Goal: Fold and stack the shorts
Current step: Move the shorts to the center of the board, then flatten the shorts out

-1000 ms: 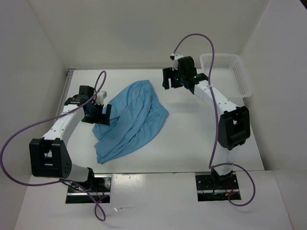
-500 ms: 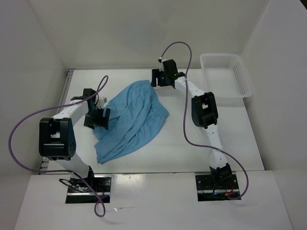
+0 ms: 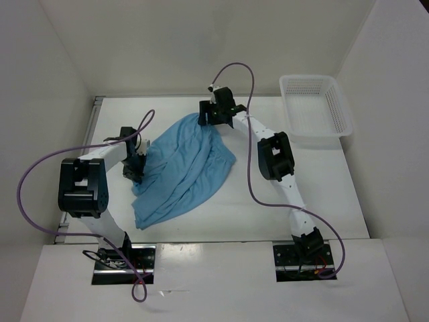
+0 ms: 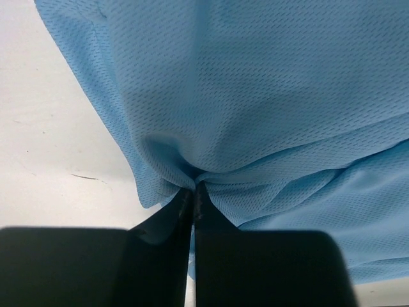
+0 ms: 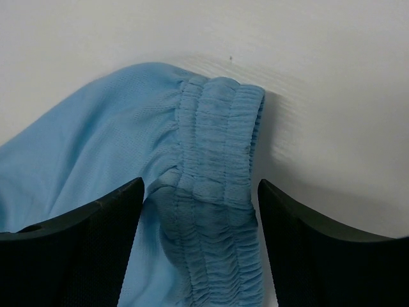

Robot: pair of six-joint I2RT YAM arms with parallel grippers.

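Note:
The light blue shorts [image 3: 182,168] lie crumpled on the white table, left of centre. My left gripper [image 3: 137,168] is at their left edge, shut, with a fold of the mesh fabric [image 4: 255,96] pinched between the fingertips [image 4: 193,189]. My right gripper [image 3: 205,117] sits low over the far end of the shorts and is open. In the right wrist view the gathered elastic waistband [image 5: 217,153] lies between its two fingers [image 5: 96,243], and neither finger touches it. No drawstring shows.
A white mesh basket [image 3: 308,79] stands at the back right of the table. Side walls close in the table on the left and right. The purple cables loop above both arms.
My left gripper has shut on the left edge of the shorts. The right arm has swung left from near the basket to the waistband end of the shorts.

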